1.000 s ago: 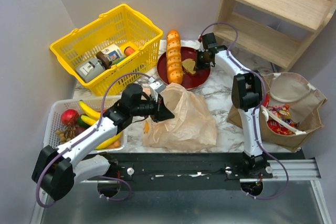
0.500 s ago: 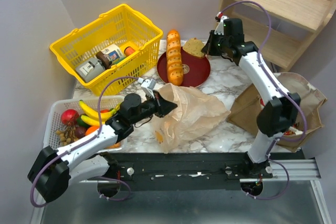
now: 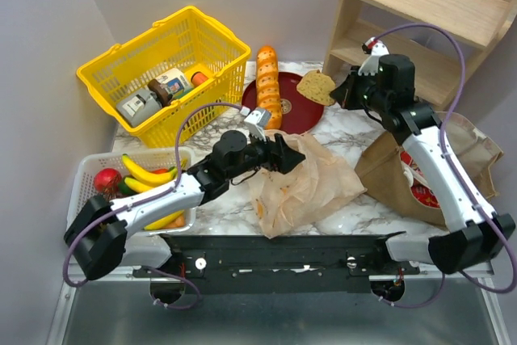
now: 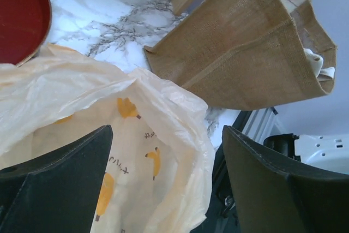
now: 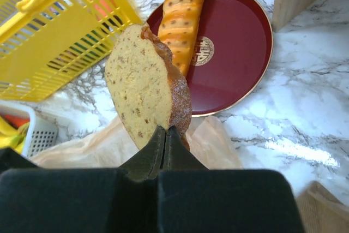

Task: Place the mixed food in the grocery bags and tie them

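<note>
Tan plastic bag (image 4: 163,129) contents unclear; brown bag (image 4: 251,53) cropped.

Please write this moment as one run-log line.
left end effector: open at thin tan plastic bag | right end effector: shut on seeded bread slice

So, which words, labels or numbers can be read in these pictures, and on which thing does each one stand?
No text can be quoted with certainty.
plastic bag: small dark characters beside the printed bananas, too blurred to read.
red plate: a round gold emblem in its centre, its signs too small to read.
boxes in the yellow basket: printed labels, too small to read.
</note>
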Robot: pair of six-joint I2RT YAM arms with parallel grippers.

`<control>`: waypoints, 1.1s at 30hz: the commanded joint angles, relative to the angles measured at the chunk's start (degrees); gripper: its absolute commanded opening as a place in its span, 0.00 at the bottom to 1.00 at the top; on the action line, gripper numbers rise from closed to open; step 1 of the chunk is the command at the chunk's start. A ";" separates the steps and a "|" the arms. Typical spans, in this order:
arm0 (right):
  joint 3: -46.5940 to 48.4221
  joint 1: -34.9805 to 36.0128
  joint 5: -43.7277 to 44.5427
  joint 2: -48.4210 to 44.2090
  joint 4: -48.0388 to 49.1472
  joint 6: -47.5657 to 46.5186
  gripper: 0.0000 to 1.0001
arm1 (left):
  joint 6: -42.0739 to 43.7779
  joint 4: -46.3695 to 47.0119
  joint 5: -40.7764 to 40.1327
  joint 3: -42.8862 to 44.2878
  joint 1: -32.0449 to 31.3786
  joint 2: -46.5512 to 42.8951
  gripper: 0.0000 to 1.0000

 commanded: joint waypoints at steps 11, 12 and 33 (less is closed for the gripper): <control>-1.75 13.98 7.57 -12.44 -4.30 -2.42 0.01 | 24.79 -46.05 -30.36 6.35 6.93 -12.85 0.99; -2.28 14.68 6.60 -12.61 -3.69 -1.80 0.01 | 24.87 -46.41 -29.05 6.26 9.03 -13.20 0.99; -8.34 36.04 11.95 -6.99 1.68 3.91 0.01 | 19.95 -45.36 -2.84 -0.33 19.86 -13.56 0.49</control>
